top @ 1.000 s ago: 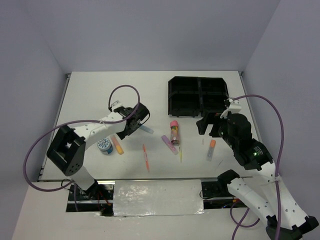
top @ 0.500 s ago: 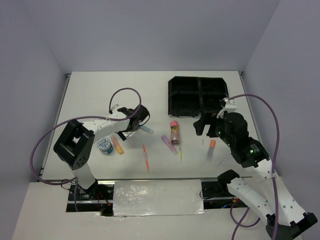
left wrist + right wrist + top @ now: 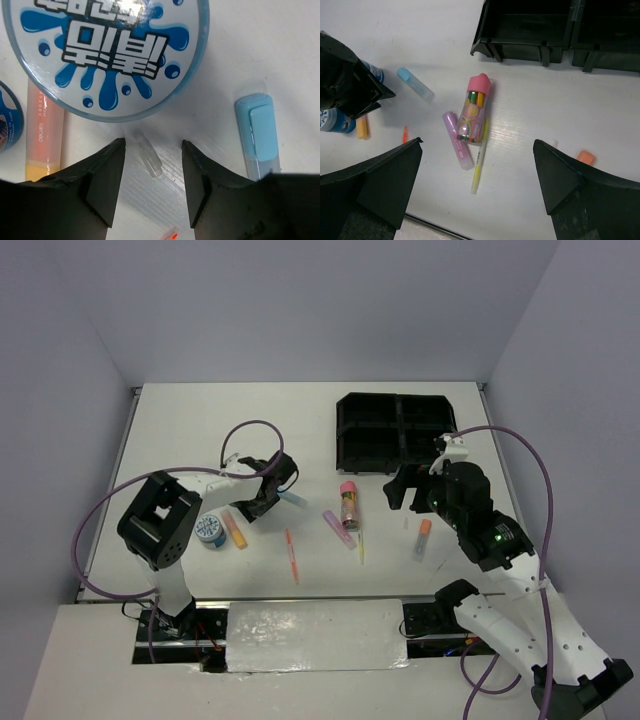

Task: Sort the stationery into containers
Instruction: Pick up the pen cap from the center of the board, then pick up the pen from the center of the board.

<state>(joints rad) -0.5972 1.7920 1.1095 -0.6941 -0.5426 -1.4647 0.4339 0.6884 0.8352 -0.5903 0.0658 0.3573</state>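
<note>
Left pincer (image 3: 152, 144) hangs low over the table (image 3: 180, 430) with its fingers (image 3: 107, 180) spread and nothing gripped. In its wrist view a round tub (image 3: 107, 55) fills the 12 o'clock side just past the tips. A small clear piece (image 3: 148, 153) lies in the gap between them. A blue marker (image 3: 260, 132) lies at 3 o'clock, just beside the right finger. An orange marker (image 3: 44, 135) lies at 9 o'clock, with a second tub (image 3: 7, 125) at the picture's edge beyond it. From above, that second tub and the orange marker lie side by side at the pincer's 8 o'clock. Right pincer (image 3: 477, 145) is raised well clear of the table, jaws wide and holding nothing. Seen from its wrist, a pink-capped tube of coloured pencils, a purple marker (image 3: 458, 139) and a yellow pen (image 3: 479, 160) lie close together right under the gap. The black tray (image 3: 530, 30) sits at 12 to 1 o'clock, a second orange marker (image 3: 585, 157) at 4 o'clock, and the tip of an orange pen (image 3: 404, 134) at 9 o'clock.
</note>
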